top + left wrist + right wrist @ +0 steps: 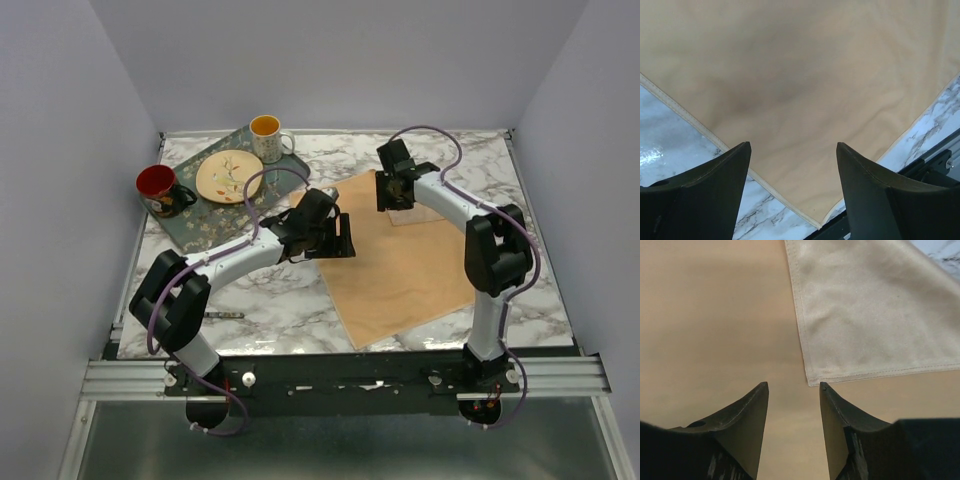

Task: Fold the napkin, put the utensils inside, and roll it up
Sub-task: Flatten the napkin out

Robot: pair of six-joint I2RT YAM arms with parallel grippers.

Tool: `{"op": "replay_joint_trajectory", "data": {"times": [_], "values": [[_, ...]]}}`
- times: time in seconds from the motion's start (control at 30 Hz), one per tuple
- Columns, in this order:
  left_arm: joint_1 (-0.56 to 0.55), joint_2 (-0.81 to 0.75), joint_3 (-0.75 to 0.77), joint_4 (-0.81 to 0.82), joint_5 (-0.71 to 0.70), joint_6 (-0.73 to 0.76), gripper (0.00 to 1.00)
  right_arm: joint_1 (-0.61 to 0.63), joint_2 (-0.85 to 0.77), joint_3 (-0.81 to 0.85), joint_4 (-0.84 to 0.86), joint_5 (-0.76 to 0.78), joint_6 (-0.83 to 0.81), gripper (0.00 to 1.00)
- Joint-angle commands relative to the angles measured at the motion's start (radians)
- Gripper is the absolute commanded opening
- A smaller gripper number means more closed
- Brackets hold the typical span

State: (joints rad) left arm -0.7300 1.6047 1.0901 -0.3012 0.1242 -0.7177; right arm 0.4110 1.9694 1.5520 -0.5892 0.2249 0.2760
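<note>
Nearest the bases, a thin dark sliver lay on the marble table beside the left arm; I took it for one of the utensils, though it was too small to be sure. It sat well apart from the napkin, off its left edge, so I judged the left arm the nearer one to fetch it. The napkin lay flat at centre-right, one corner pointing toward the near edge. The left gripper hovered over its left edge, jaws apart and nothing between them. Farther on, the right gripper, jaws likewise apart and empty, hung over the cloth with the corner of a folded-over flap just ahead of its fingertips. Farthest left stood a tray bearing a plate, a red mug and a white mug, well clear of the way between sliver and napkin.
</note>
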Motion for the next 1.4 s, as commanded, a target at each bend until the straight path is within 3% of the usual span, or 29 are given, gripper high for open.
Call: {"op": "replay_joint_trajectory", "data": {"times": [0.0, 0.47, 0.7, 0.97, 1.3, 1.37], "values": [[-0.016, -0.032, 0.016, -0.004, -0.047, 0.015, 0.79, 0.005, 0.031, -0.003, -0.044, -0.039, 0.006, 0.53], [-0.039, -0.049, 0.05, -0.035, -0.09, 0.047, 0.79, -0.011, 0.071, -0.069, 0.012, -0.042, -0.001, 0.49], [-0.039, -0.069, 0.062, -0.049, -0.113, 0.06, 0.8, -0.032, 0.088, -0.078, 0.029, -0.036, -0.023, 0.4], [-0.039, -0.068, 0.062, -0.05, -0.109, 0.06, 0.8, -0.046, 0.108, -0.082, 0.048, -0.055, -0.04, 0.4], [-0.039, -0.074, 0.06, -0.053, -0.11, 0.06, 0.8, -0.047, 0.109, -0.061, 0.039, -0.056, -0.058, 0.11], [-0.039, -0.075, 0.06, -0.055, -0.113, 0.061, 0.8, -0.047, 0.079, -0.059, 0.031, -0.042, -0.061, 0.11]]}}
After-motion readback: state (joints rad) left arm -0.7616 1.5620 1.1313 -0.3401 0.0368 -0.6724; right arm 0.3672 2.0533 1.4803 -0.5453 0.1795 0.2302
